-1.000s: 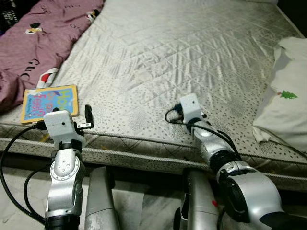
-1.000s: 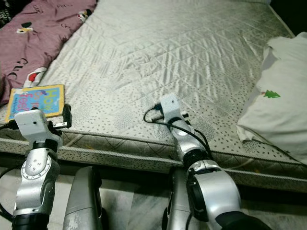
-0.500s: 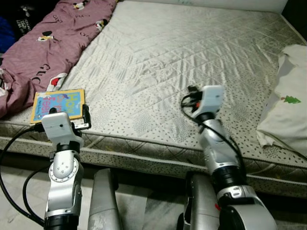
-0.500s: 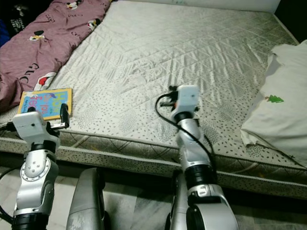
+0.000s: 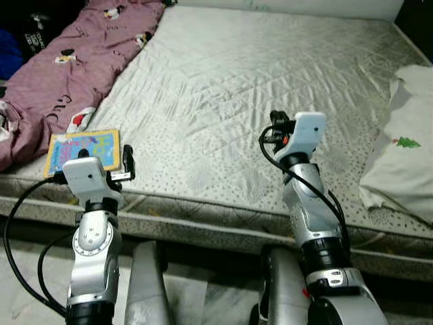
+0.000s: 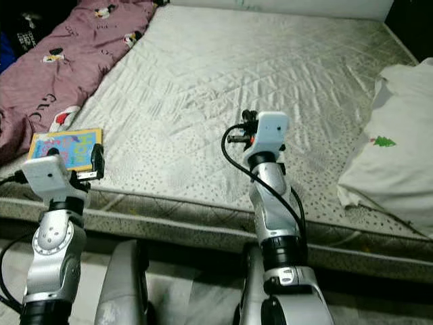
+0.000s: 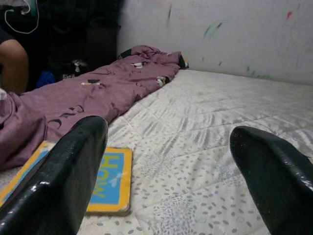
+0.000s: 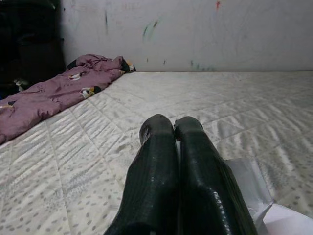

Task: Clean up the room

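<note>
From the head cameras, a bare quilted mattress [image 5: 223, 88] is spreading out ahead, with a purple printed blanket [image 5: 67, 68] bunching along its left side and a white pillow with a small green tree print [image 5: 406, 152] sitting at the right edge. A children's board book [image 5: 82, 149] with a yellow border is lying flat near the mattress's front left corner, just beside the blanket. The left gripper [image 5: 126, 161] is hovering at the mattress edge right next to the book, and the right gripper [image 5: 274, 128] is rising over the middle of the mattress, well apart from the book.

In the left wrist view, the left gripper's two black fingers [image 7: 68, 176] are standing wide apart, holding nothing, with the board book [image 7: 105, 183] lying on the mattress between and beyond them, the blanket [image 7: 73, 103] stretching behind it toward a scribbled white wall [image 7: 220, 34].

In the right wrist view, the right gripper's fingers [image 8: 156, 181] are pressing together, closed on something white and crumpled [image 8: 254, 196], above the mattress.
</note>
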### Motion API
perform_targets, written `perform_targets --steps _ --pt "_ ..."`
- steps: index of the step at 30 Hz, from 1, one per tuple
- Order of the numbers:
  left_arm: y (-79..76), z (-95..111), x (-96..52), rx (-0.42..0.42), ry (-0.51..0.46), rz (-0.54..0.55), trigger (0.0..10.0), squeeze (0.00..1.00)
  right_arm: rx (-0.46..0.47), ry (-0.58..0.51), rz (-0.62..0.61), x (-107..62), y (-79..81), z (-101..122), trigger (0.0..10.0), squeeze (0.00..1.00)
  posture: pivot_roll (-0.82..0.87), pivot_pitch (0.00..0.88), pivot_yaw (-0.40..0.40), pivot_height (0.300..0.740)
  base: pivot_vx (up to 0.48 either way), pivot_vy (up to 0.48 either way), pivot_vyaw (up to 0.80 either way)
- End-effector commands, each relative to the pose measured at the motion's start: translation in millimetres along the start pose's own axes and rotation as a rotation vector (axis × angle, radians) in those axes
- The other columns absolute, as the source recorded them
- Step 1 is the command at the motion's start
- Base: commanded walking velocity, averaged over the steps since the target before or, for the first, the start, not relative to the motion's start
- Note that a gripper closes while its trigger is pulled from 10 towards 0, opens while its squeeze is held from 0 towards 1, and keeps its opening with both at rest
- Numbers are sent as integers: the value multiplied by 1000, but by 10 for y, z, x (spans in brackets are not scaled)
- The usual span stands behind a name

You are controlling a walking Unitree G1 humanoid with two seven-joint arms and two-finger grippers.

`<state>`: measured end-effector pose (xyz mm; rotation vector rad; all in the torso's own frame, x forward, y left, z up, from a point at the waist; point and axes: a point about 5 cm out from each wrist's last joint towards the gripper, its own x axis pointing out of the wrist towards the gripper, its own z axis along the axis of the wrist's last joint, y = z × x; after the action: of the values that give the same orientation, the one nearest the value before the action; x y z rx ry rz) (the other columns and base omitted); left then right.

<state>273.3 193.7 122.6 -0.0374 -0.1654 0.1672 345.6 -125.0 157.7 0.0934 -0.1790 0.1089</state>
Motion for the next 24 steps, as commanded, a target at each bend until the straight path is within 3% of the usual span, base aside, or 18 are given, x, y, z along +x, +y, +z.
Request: perform_targets --steps 1,24 --pt "-21 -7 23 6 11 1 10000 0 -8 -15 -6 5 -7 56 10000 0 59 0 0 601 0 0 0" --pt "-52 -47 44 32 57 11 10000 0 -31 -19 -15 20 -31 98 10000 0 58 0 -2 702 0 0 0"
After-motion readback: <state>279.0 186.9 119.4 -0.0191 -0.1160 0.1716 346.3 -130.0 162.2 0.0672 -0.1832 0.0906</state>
